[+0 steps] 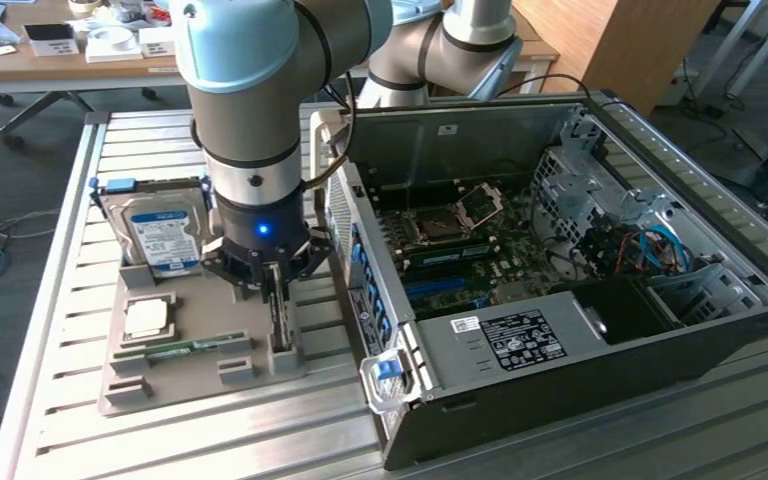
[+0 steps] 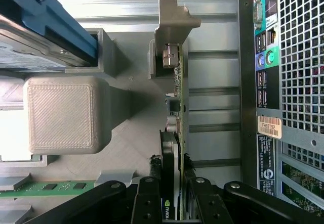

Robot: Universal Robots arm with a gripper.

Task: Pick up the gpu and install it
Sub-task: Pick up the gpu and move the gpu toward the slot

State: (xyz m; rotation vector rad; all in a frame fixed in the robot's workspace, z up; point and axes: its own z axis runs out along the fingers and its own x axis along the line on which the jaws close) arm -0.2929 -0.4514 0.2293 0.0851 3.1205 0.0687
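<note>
While the arm is hanging over the grey tray (image 1: 197, 385), the gripper (image 1: 273, 288) is sitting right down on the gpu (image 1: 281, 330), clamped across its upper edge. From the wrist view the two fingers (image 2: 149, 198) are pressing against opposite faces of the card, one on the black cooler side and one on the green board side, so the gripper is grasping the card rather than hovering over it.

The gpu is standing on its long edge in the tray's holder, just beside the open computer case (image 1: 598, 340), with its silver end bracket (image 2: 174, 16) at the end far from the gripper. It is not yet lifted out. The hard drive (image 1: 164, 235) and the memory stick (image 1: 195, 347) are lying elsewhere on the same tray, well clear of the grip.

I am judging this card as light and stiff but fragile — thin board, exposed components along the edge. The flat faces are giving the sound hold, squeezing across the thickness near the cooler end. Gripping at one end means the bracket end may be tending to swing, so any tilt in the holder could be binding it.
</note>
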